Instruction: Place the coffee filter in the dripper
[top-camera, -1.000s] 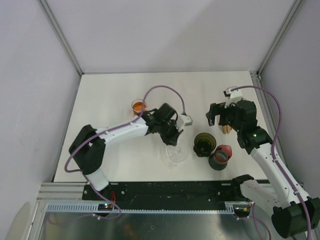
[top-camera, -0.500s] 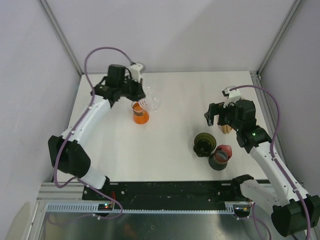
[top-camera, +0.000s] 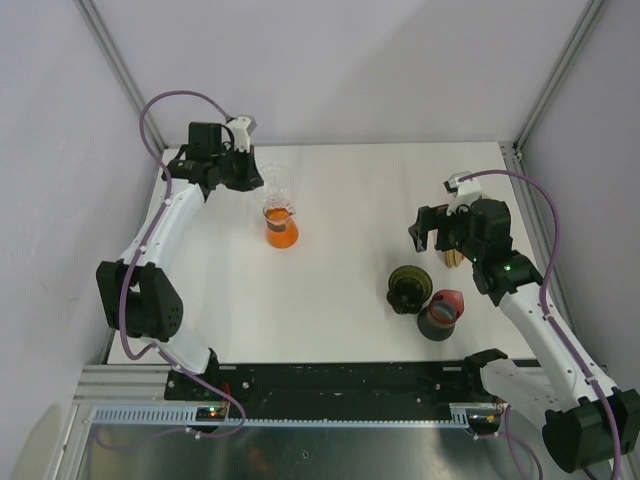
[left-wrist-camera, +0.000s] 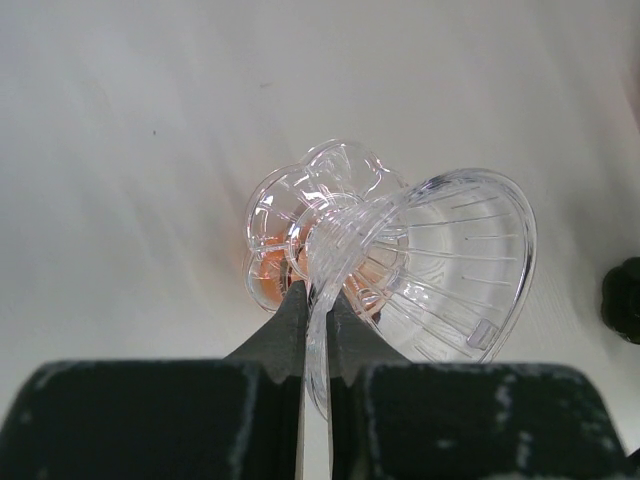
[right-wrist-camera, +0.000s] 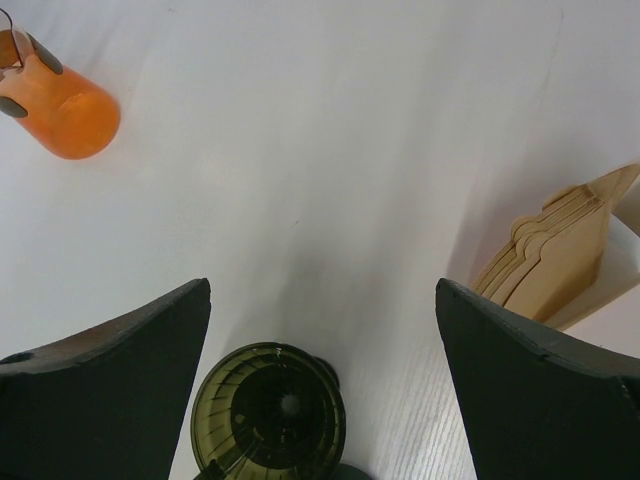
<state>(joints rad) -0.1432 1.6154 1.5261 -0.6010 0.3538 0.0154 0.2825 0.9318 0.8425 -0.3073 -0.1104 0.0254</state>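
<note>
The left gripper (left-wrist-camera: 312, 300) was clamped on the rim of one clear dripper (left-wrist-camera: 440, 260), close to one orange carafe (right-wrist-camera: 60, 105). The right gripper (right-wrist-camera: 322, 290) gaped wide and empty above one green dripper (right-wrist-camera: 268, 410). One stack of filters (right-wrist-camera: 560, 250) stood just beside it, their number not countable.

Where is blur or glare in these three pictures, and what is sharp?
Left wrist view: the clear dripper is fairly sharp with small glints, and the table behind it looks soft and streaked. Right wrist view: the near dark jaws are soft-edged, the paper filters crisp. Top view: the light is even, but the clear dripper barely stands out from the white table.
</note>
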